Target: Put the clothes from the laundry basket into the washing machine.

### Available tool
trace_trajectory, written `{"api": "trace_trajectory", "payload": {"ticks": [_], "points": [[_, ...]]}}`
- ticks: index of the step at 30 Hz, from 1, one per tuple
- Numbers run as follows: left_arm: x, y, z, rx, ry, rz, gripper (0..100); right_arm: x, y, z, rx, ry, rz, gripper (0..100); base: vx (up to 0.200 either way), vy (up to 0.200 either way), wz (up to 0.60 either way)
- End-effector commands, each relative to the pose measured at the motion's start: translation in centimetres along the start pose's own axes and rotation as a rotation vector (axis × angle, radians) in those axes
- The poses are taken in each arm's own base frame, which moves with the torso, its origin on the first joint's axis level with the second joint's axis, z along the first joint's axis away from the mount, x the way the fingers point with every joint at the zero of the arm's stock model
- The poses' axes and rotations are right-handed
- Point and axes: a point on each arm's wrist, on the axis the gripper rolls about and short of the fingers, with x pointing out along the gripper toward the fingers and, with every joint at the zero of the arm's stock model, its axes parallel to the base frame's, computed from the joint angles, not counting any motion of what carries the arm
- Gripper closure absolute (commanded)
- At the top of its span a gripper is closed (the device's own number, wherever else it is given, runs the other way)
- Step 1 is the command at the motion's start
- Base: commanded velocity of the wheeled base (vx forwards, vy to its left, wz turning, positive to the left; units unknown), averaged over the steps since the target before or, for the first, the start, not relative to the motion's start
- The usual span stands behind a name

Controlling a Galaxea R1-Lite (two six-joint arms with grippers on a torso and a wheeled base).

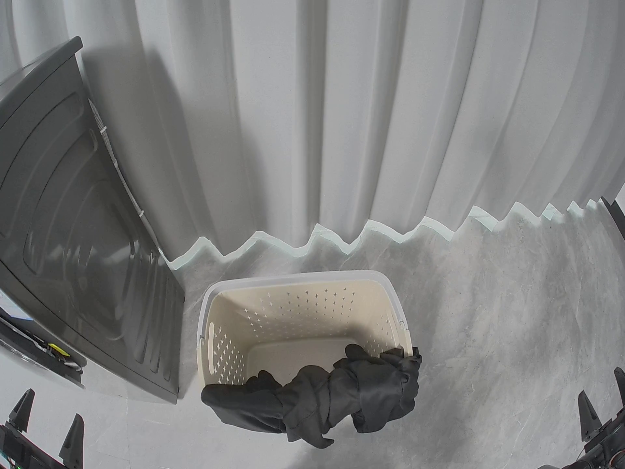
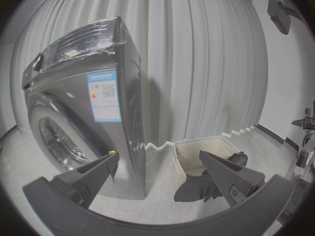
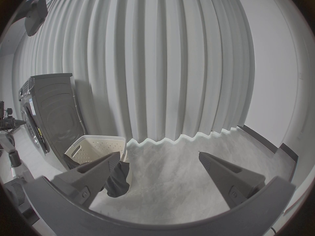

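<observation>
Pleated white curtain (image 1: 364, 99) well beyond both sets of jaws, above smooth grey marbled floor (image 1: 508, 307). Dark grey washing machine (image 2: 75, 92), hard boxy metal with a round glass door, close ahead of the left jaws. Cream plastic laundry basket (image 1: 293, 314), perforated walls and rounded corners, ahead, between left jaws and right jaws. Dark garment (image 1: 325, 395), soft and crumpled, draped over the basket rim nearest the jaws, partly hanging outside. Probably light, limp, apt to trail; best pinched at the thick bunched middle. Both sets of jaws wide apart, holding nothing.
</observation>
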Motion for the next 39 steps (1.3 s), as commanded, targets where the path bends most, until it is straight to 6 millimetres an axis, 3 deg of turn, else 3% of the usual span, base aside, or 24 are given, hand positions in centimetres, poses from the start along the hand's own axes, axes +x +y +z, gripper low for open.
{"api": "trace_trajectory", "payload": {"ticks": [1,20,29,39], "points": [[0.0,0.01,-0.53,0.0,0.0,-0.001,0,-0.02,0.0,-0.44,0.0,-0.002,0.0,0,-0.2,0.0,0.0],[-0.02,0.01,-0.48,-0.002,-0.002,-0.001,0,-0.02,0.0,-0.44,0.0,-0.002,0.0,0,-0.2,0.0,0.0],[-0.02,-0.01,-0.5,-0.003,0.0,-0.007,0,-0.02,0.0,-0.44,0.0,-0.002,0.0,0,0.0,0.0,0.0],[-0.02,-0.01,-0.5,-0.003,0.0,-0.007,0,-0.02,0.0,-0.44,0.0,-0.002,0.0,0,0.0,0.2,0.0]]}}
